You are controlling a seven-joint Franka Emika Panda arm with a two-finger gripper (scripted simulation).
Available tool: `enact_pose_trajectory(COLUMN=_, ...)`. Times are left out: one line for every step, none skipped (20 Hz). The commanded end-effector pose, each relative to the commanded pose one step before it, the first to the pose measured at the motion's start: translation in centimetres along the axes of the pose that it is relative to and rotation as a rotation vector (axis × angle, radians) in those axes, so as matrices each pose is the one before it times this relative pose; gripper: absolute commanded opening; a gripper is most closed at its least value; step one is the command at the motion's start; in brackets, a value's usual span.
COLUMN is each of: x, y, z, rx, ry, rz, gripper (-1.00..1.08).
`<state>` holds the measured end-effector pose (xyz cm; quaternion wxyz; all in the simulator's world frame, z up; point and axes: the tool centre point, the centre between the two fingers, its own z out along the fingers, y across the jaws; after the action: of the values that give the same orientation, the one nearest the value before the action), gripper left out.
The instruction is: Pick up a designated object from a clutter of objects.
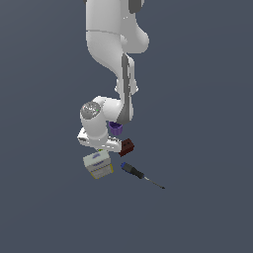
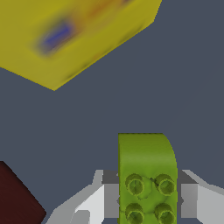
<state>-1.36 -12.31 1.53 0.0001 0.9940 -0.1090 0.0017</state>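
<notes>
Lime-green brick (image 2: 147, 179) sits between the gripper (image 2: 148, 199) fingers (image 2: 109, 199), pads pressed on both its sides, jaws nearly closed on it. White-and-yellow box (image 1: 98, 164) at 7 o'clock from the gripper in the exterior view, dark red brick (image 1: 126, 146) at 3 o'clock, purple cup (image 1: 115, 129) behind, screwdriver (image 1: 138, 174) at 4 o'clock on the tabletop (image 1: 197, 207)

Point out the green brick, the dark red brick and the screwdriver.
green brick (image 2: 147, 175): wrist view, studded top face.
dark red brick (image 1: 127, 146): exterior view, its side.
screwdriver (image 1: 132, 170): exterior view, the handle.
</notes>
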Motion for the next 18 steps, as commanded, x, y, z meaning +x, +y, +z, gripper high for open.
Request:
enact_pose_trajectory(x=0.114, y=0.048, z=-0.375, rx=-0.00001, ry=0.00080, rz=0.00003, gripper=-1.00)
enact_pose_trajectory(x=0.064, y=0.035, z=-0.262, rx=0.00000, ry=0.00000, rz=0.00000, gripper=-1.00)
enact_pose_trajectory(x=0.078, y=0.043, z=-0.319, rx=0.00000, ry=0.00000, rz=0.00000, gripper=-1.00)
enact_pose_trajectory(x=0.092, y=0.050, z=-0.375, rx=0.00000, ry=0.00000, rz=0.00000, gripper=-1.00)
enact_pose_trajectory(x=0.106, y=0.058, z=-0.431, rx=0.00000, ry=0.00000, rz=0.00000, gripper=-1.00)
enact_pose_trajectory(x=0.119, y=0.065, z=-0.485, rx=0.00000, ry=0.00000, rz=0.00000, gripper=-1.00)
enact_pose_trajectory(x=0.133, y=0.072, z=-0.539, rx=0.00000, ry=0.00000, rz=0.00000, gripper=-1.00)
enact_pose_trajectory(x=0.147, y=0.095, z=-0.570, rx=0.00001, ry=-0.00040, rz=0.00027, gripper=-1.00)
enact_pose_trajectory(x=0.159, y=0.087, z=-0.644, rx=0.00000, ry=0.00000, rz=0.00000, gripper=-1.00)
enact_pose_trajectory(x=0.172, y=0.094, z=-0.695, rx=0.00000, ry=0.00000, rz=0.00000, gripper=-1.00)
enact_pose_trajectory(x=0.184, y=0.101, z=-0.745, rx=0.00000, ry=0.00000, rz=0.00000, gripper=-1.00)
enact_pose_trajectory(x=0.197, y=0.108, z=-0.795, rx=0.00000, ry=0.00000, rz=0.00000, gripper=-1.00)
enact_pose_trajectory(x=0.213, y=0.127, z=-0.821, rx=-0.00014, ry=-0.00040, rz=0.00024, gripper=-1.00)
enact_pose_trajectory(x=0.222, y=0.121, z=-0.892, rx=0.00000, ry=0.00000, rz=0.00000, gripper=-1.00)
enact_pose_trajectory(x=0.235, y=0.128, z=-0.940, rx=0.00000, ry=0.00000, rz=0.00000, gripper=-1.00)
enact_pose_trajectory(x=0.248, y=0.135, z=-0.987, rx=0.00000, ry=0.00000, rz=0.00000, gripper=-1.00)
enact_pose_trajectory(x=0.263, y=0.149, z=-1.008, rx=-0.00022, ry=-0.00039, rz=0.00020, gripper=-1.00)
enact_pose_trajectory(x=0.262, y=0.142, z=-1.036, rx=0.00000, ry=0.00000, rz=0.00000, gripper=-1.00)
